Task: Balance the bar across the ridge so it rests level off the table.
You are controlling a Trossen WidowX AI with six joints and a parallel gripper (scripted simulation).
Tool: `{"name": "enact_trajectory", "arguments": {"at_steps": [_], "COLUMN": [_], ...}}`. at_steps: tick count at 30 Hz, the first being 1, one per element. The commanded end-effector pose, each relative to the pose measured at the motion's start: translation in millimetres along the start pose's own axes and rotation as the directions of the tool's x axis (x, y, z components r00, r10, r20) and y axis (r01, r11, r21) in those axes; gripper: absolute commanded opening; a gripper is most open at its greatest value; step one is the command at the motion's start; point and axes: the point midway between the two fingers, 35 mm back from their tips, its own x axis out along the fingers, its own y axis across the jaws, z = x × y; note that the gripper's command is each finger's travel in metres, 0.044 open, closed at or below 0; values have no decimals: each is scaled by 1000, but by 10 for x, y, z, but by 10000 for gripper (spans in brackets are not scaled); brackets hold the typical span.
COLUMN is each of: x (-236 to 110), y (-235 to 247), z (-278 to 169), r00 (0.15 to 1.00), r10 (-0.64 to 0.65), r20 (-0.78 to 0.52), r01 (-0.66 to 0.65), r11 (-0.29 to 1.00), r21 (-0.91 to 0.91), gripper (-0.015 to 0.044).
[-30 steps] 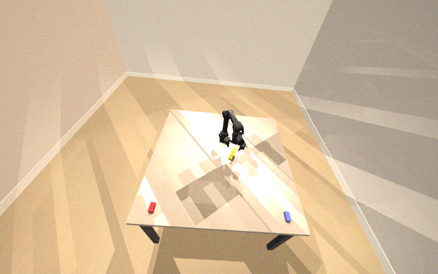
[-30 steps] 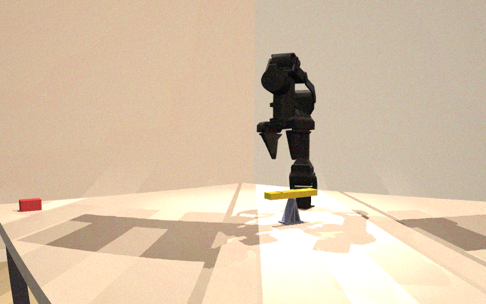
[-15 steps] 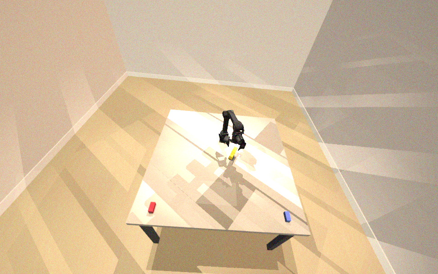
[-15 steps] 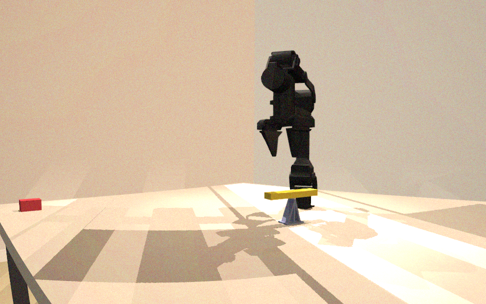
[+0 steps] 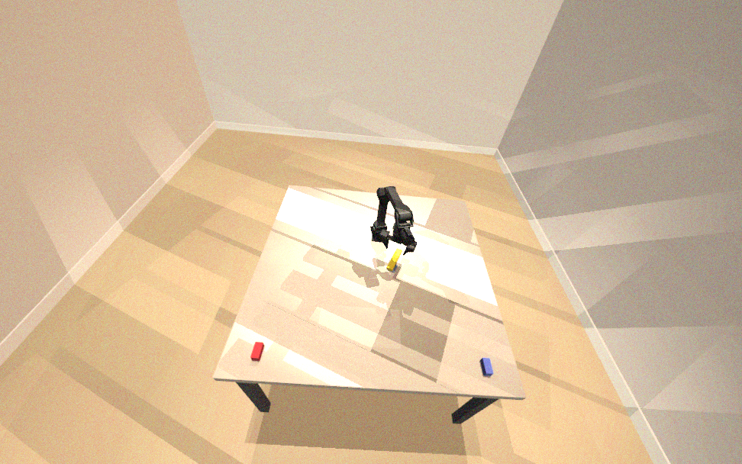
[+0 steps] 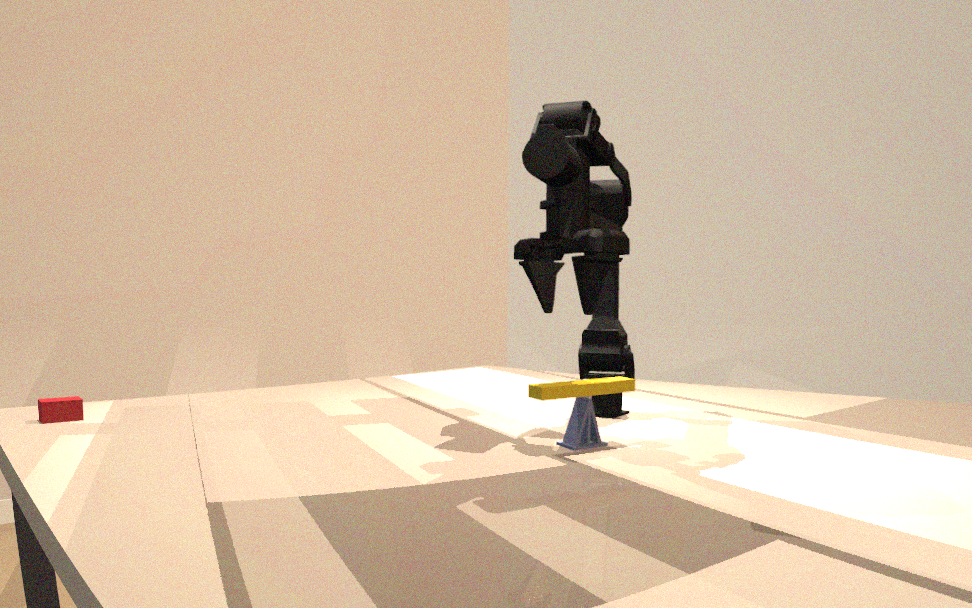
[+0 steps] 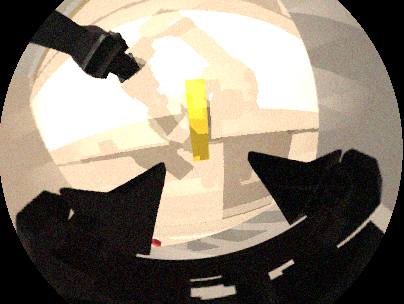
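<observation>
Red block (image 6: 60,409): seen far to the left of the end effector, lying flat near the worktop's edge.
Worktop (image 6: 358,516): crossed by bands of light and shadow below the end effector.
End effector (image 6: 569,286): held well above the bar with its fingers spread wide and pointing down; nothing is gripped between them.
Bar (image 6: 581,387): yellow, found directly below the end effector, laid across the top of the ridge; it appears close to level, and both ends are seen clear of the worktop.
Ridge (image 6: 581,424): blue-grey wedge, placed under the bar's middle, standing on the worktop beneath the end effector.
Blue block (image 5: 486,366): seen in the top view at a near corner of the worktop, well apart from the end effector.
</observation>
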Motion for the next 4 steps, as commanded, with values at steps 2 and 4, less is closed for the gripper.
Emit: {"name": "enact_trajectory", "arguments": {"at_steps": [2, 4], "x": [1, 1], "y": [2, 2], "z": [1, 1], "r00": [1000, 1000], "r10": [2, 2], "r20": [2, 2], "r01": [-2, -2], "r11": [1000, 1000], "r21": [0, 0], "gripper": [440, 440]}}
